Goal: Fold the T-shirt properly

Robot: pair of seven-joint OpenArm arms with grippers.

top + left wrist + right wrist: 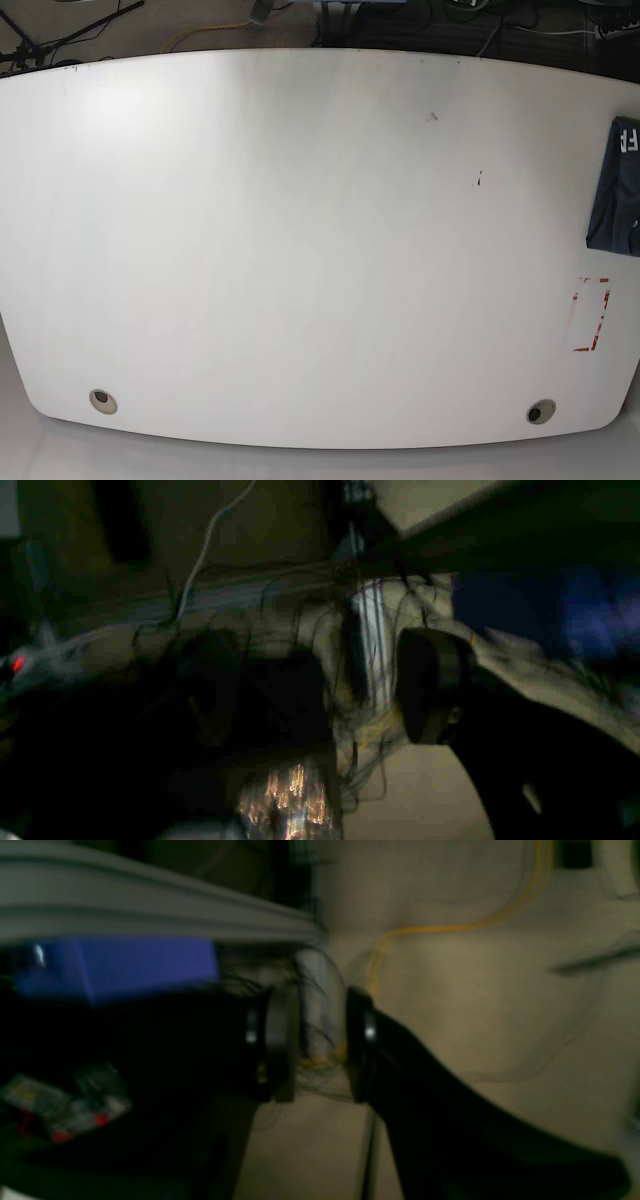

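Wide white table (300, 250) with a smooth matte top and rounded corners, filling nearly the whole base view. Two small round grommet holes are sitting near its front edge, one at each side. A red rectangular marking (590, 314) is showing near the right edge. Dark navy-blue T-shirt (617, 187) with white block lettering is lying at the right edge, partly cut off by the frame.

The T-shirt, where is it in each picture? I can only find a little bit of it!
Base view: the T-shirt lies at the far right edge of the white table, mostly cut off, white lettering showing.
Left wrist view: not clearly in it; too dark and blurred to tell.
Right wrist view: not clearly in it; floor, cables and a blurred blue patch at left.
Shared landmark: the yellow cable on the floor, also beyond the table's far edge in the base view.
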